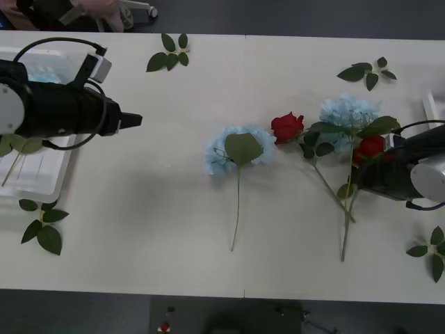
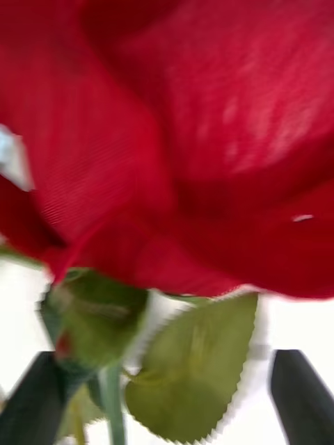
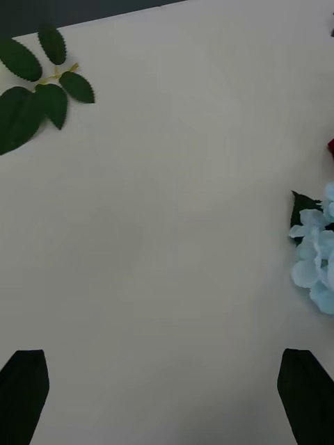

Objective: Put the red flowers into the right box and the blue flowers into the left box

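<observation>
Two red flowers lie right of centre: one rose on the table and another rose right at my right gripper. In the right wrist view this rose looms close, its stem between the open black fingers. One blue flower lies mid-table, another behind the roses. My left gripper hovers open over bare table beside the left box, where something pale blue shows inside. In the left wrist view the blue flower sits at the edge. The right box shows as a thin rim far right.
Loose green leaf sprigs lie at the back left, back right, front left and front right. The long stems of the right-hand flowers cross toward the table's front edge.
</observation>
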Robot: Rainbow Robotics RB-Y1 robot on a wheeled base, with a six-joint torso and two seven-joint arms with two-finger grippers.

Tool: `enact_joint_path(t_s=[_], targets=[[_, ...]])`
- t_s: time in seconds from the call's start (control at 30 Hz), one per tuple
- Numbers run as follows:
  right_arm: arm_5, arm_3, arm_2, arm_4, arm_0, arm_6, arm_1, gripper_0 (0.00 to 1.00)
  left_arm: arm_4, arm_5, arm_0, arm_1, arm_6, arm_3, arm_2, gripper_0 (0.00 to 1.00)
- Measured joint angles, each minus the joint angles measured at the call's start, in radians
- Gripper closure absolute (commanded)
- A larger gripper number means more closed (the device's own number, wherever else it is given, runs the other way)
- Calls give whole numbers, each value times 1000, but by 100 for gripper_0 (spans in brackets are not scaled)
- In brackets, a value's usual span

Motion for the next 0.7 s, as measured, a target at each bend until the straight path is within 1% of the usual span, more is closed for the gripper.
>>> enact_joint_path(t_s=[0.03, 0.07, 0.13, 0.17, 0.2, 0.23, 0.33, 0.4, 0.57, 0.7], targets=[[0, 0, -6, 1, 0, 0, 7, 59, -53, 20, 21, -41, 25, -44, 19, 4], [0, 0, -12, 7, 0, 0, 13, 70, -102, 38, 44, -83, 59, -86, 32, 4], [0, 0, -18, 18, 0, 0, 21, 81, -172, 69, 79, -157, 137, -143, 38, 4], [0, 0, -18, 18, 0, 0, 22, 90, -204, 89, 92, -195, 175, -160, 36, 4], [0, 0, -18, 18, 0, 0, 22, 97, -231, 111, 100, -232, 200, -169, 31, 4], [0, 0, -18, 18, 0, 0, 22, 100, -263, 142, 103, -271, 220, -171, 23, 4], [0, 0, -18, 17, -1, 0, 22, 100, -344, 192, 101, -369, 260, -170, -28, 4], [0, 0, -18, 16, -1, 0, 22, 100, -439, 192, 89, -411, 322, -168, -104, 4], [0, 0, -43, 5, -2, 0, 22, 100, -583, 192, 22, -455, 559, -122, -337, 4], [42, 1, -108, -13, -9, 0, 22, 100, -632, 172, -39, -495, 589, -7, -439, 4]])
